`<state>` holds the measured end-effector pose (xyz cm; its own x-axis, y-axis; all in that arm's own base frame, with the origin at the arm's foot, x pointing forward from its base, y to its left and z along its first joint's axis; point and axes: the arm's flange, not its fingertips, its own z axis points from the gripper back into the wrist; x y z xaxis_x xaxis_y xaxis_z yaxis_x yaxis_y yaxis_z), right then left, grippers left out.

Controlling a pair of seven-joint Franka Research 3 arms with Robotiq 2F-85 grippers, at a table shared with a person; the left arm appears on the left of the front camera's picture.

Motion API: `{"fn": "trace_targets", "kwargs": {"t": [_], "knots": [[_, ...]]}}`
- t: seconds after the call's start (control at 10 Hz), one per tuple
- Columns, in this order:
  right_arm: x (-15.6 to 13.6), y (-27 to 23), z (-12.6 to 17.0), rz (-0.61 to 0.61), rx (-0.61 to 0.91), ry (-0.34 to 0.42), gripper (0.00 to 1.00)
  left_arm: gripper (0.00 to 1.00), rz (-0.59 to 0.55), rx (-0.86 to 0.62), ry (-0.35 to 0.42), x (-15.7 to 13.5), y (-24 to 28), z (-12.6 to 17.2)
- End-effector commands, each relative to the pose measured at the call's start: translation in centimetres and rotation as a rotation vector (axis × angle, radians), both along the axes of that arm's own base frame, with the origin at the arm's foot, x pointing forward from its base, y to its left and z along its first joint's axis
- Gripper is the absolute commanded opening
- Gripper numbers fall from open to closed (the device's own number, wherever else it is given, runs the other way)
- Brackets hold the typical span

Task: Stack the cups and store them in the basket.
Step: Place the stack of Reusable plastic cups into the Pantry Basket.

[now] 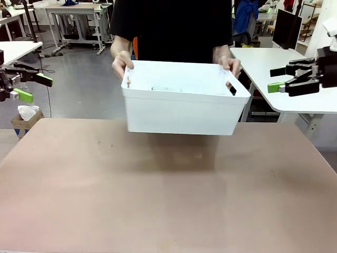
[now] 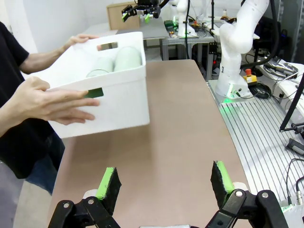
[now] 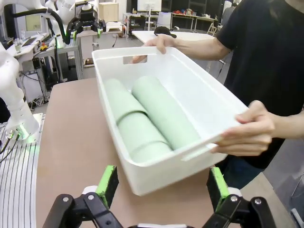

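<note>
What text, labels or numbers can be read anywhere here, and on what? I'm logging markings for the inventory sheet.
No readable text.
The basket and the cups inside it are plain, without print.
The left gripper and right gripper carry no legible marking.
Background equipment is too small and blurred to read.

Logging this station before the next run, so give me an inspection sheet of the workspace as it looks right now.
Surface: brown table, bare, faint marks.
Job's things: white basket held above the table's far edge by the person's hands; stacked mint-green cups lying on their sides inside.
Clutter: nothing seen on the table.
Grippers: left gripper open, empty, at the left edge; right gripper open, empty, at the right edge.
Cables: black cables beside the table.
Surroundings: white tables, monitor, cardboard box on the floor.
</note>
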<state>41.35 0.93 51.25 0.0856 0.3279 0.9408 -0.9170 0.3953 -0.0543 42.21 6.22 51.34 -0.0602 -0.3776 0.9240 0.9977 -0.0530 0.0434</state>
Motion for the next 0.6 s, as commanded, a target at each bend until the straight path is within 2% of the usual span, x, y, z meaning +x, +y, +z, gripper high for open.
{"fn": "trace_targets", "kwargs": {"t": [0.0,0.5], "knots": [[0.11,0.18,0.14,-0.009,0.025,-0.005,1.00,1.00,-0.004,-0.002,0.010,-0.20,-0.10,0.24],[0.11,0.18,0.14,-0.009,0.025,-0.005,1.00,1.00,-0.004,-0.002,0.010,-0.20,-0.10,0.24]]}}
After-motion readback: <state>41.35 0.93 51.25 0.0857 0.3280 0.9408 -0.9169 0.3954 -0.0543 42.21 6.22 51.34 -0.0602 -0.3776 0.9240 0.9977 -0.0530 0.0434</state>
